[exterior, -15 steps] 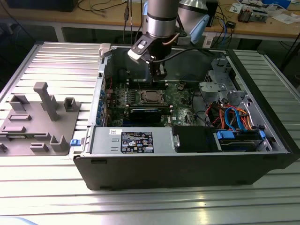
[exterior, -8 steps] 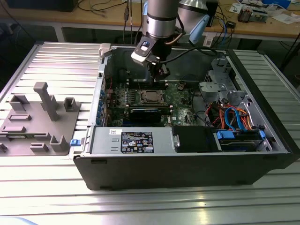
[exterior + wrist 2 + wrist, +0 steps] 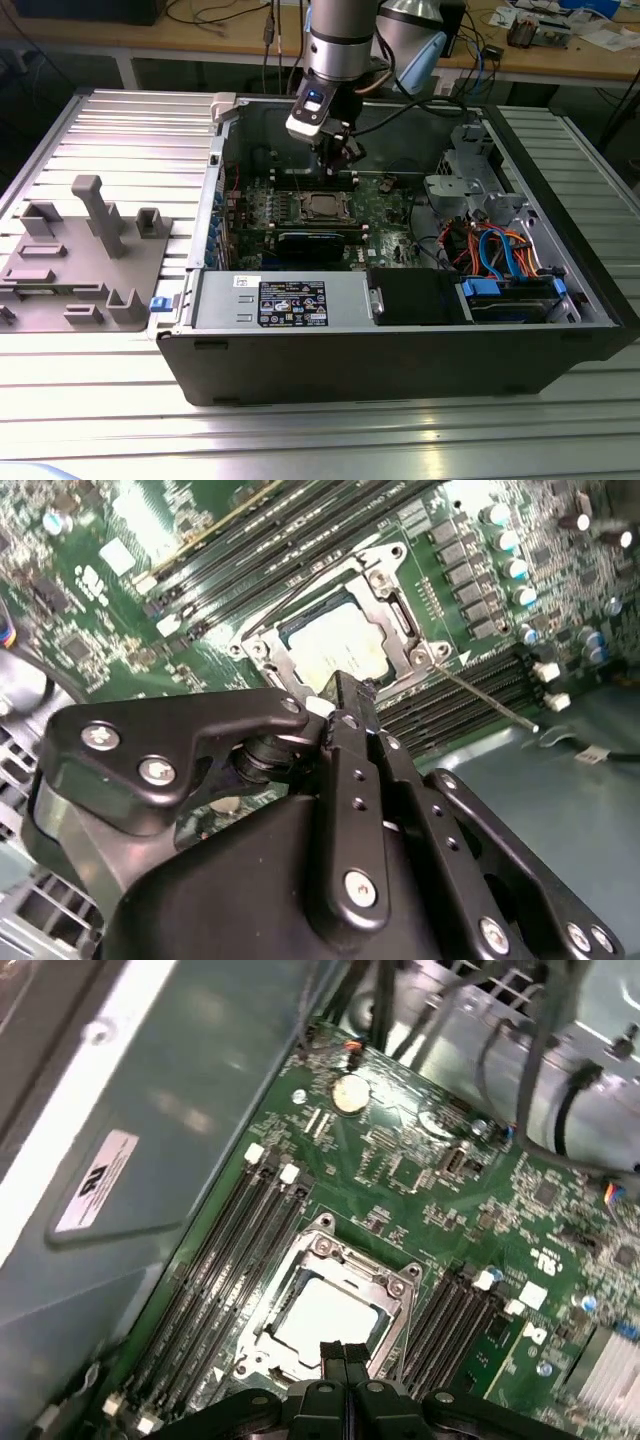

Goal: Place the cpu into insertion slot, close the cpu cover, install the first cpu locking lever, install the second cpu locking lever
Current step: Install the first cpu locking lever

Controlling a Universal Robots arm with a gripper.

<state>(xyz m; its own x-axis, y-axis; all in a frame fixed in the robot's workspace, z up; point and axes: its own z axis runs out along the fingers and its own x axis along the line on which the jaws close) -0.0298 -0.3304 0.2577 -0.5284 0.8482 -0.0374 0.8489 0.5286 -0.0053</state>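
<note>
In the exterior view I see my black two-finger gripper (image 3: 338, 152) hanging inside the open dark computer case (image 3: 400, 370), just above the far edge of the silver-framed square insertion slot (image 3: 300, 200). In the second wrist view its fingers (image 3: 350, 715) are pressed together and empty, tips beside the flat silvery-grey square cpu (image 3: 338, 645). In the first wrist view the thin silver cpu cover (image 3: 350, 1268) lies flat around the seated chip.

open pc case (image 3: 400, 365) | grey fixture (image 3: 95, 215) beside it | orange-blue cables (image 3: 500, 248) | coin cell (image 3: 350, 1092)
</note>
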